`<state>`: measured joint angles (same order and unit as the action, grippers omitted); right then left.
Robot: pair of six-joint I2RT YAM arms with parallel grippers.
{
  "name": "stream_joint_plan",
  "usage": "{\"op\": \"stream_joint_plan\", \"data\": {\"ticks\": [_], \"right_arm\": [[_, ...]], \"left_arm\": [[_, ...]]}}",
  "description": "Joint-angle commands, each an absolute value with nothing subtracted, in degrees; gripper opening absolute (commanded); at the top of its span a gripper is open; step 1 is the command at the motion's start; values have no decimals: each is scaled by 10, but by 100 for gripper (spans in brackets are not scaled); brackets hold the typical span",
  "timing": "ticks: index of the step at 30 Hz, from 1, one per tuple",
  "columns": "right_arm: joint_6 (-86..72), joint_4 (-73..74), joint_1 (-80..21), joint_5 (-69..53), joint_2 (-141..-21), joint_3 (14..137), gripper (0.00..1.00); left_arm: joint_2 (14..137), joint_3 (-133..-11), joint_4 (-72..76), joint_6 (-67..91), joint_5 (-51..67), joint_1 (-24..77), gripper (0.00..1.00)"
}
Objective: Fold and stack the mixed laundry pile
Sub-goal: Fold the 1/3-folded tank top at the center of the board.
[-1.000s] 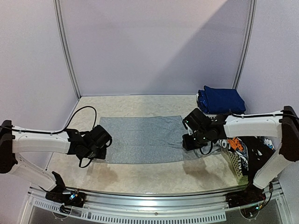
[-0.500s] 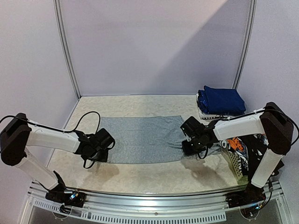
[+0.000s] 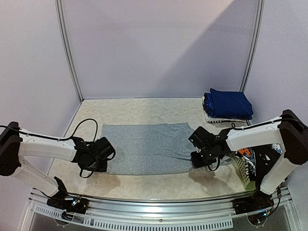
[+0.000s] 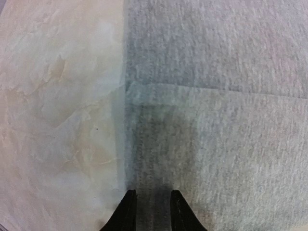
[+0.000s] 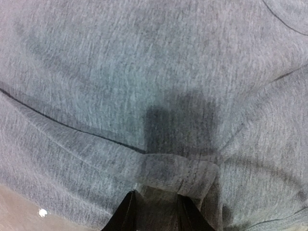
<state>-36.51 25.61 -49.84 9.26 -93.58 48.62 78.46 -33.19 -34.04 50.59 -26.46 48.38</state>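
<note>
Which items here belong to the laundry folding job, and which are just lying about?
Job: grey shirt, folded navy blue stack, printed garments in the white lattice basket.
Lying about: that basket itself, metal corner posts.

The grey shirt (image 3: 147,148) is matt, finely knitted cloth. The bench (image 3: 144,110) has a pale, crinkled covering. The basket (image 3: 243,171) is white plastic lattice.

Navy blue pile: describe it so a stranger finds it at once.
Start at the table's far right corner. Beyond the white basket sits the navy blue pile. It alone is a compact stack; the grey shirt lies spread flat.
</note>
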Motion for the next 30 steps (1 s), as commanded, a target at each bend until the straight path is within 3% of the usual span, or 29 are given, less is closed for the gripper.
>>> {"op": "stream_joint_plan", "data": {"ticks": [1,6,10,14,19,22,27,30], "right_arm": [[-354,358,-499,129,-919,547,32],[-310,364,-473,138,-916,639,41],[-276,325,-431,132,-925,682,65],[-244,284,-387,100,-954,716,75],[-212,234,-325,25,-1008,756,75],[-219,222,-279,-73,-1057,791,67],[-211,241,-244,-138,-1149,868,64],[-200,256,-234,-151,-1200,906,62]], "left_arm": [[772,-380,-405,493,-304,484,27],[760,-454,-404,433,-344,457,32],[742,-475,-335,353,-349,415,37],[757,-488,-263,267,-317,358,38],[798,-506,-197,218,-219,276,39],[838,-526,-183,219,-153,227,40],[911,-558,-158,213,-119,187,64],[949,-578,-147,210,-100,168,67]]}}
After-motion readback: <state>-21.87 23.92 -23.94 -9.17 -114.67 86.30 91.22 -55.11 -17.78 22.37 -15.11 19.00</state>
